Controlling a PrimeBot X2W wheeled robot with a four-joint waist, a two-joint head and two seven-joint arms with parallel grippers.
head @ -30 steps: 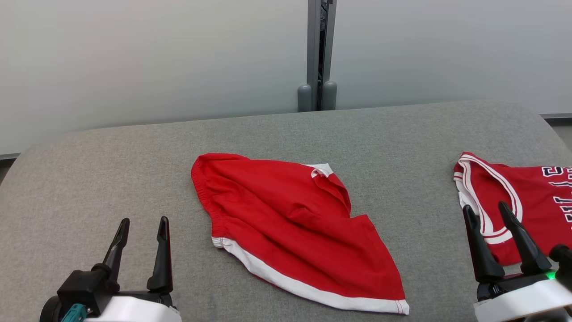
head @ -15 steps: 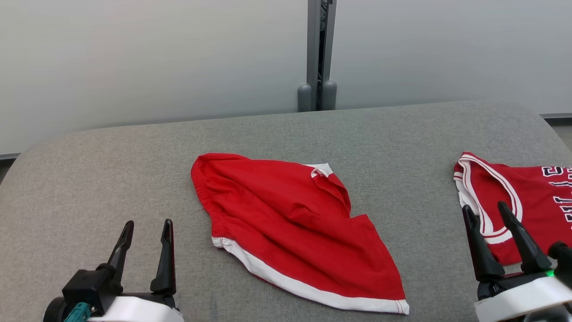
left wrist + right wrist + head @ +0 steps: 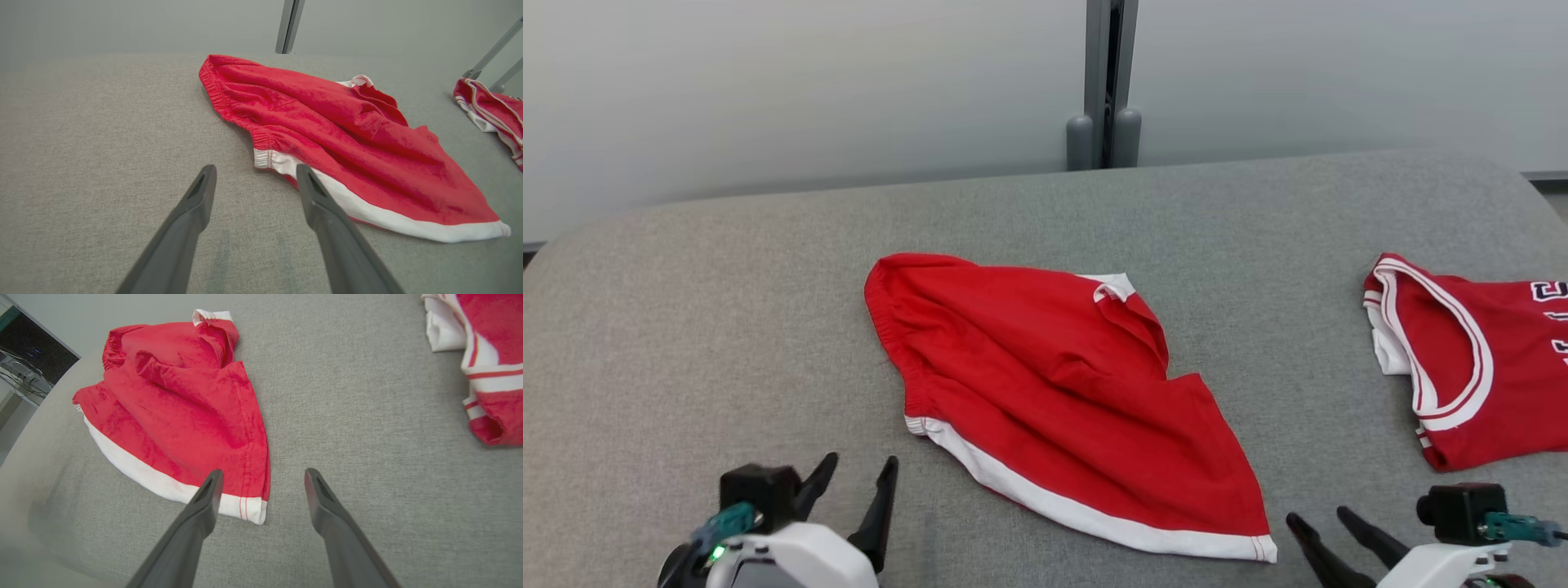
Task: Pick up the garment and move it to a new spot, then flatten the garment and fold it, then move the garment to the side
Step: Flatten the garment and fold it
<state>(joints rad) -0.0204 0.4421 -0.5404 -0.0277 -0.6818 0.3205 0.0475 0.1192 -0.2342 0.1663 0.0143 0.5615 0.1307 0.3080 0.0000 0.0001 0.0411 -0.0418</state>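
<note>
Two garments lie on a bench (image 3: 686, 327) covered in grey woven cloth, its far corners rounded.

The red shorts (image 3: 1054, 400) sit in the middle of the bench, apart from either side edge. They are soft knit fabric, rumpled into long diagonal folds. A gathered elastic waistband curves round their far left end. A white hem band with red stitching runs along the near edge to a point at the near right. A small white flap turns up at the far side.

The jersey (image 3: 1462, 359) lies at the right, well apart from the shorts and cut by the picture's edge. It is red, with white and red trim round an opening and dark lettering.

Bare grey cloth spreads wide to the left of the shorts, in a band between the two garments, and in a strip along the far edge below the pale wall panels (image 3: 768, 82) and grey post (image 3: 1104, 82).

The left fingers (image 3: 878, 506) stand spread apart with nothing between them, at the near left, tips near the hem's left corner. The right fingers (image 3: 1327, 555) are likewise parted and hold nothing, just beside the hem's near right corner. Neither pair touches the cloth.
</note>
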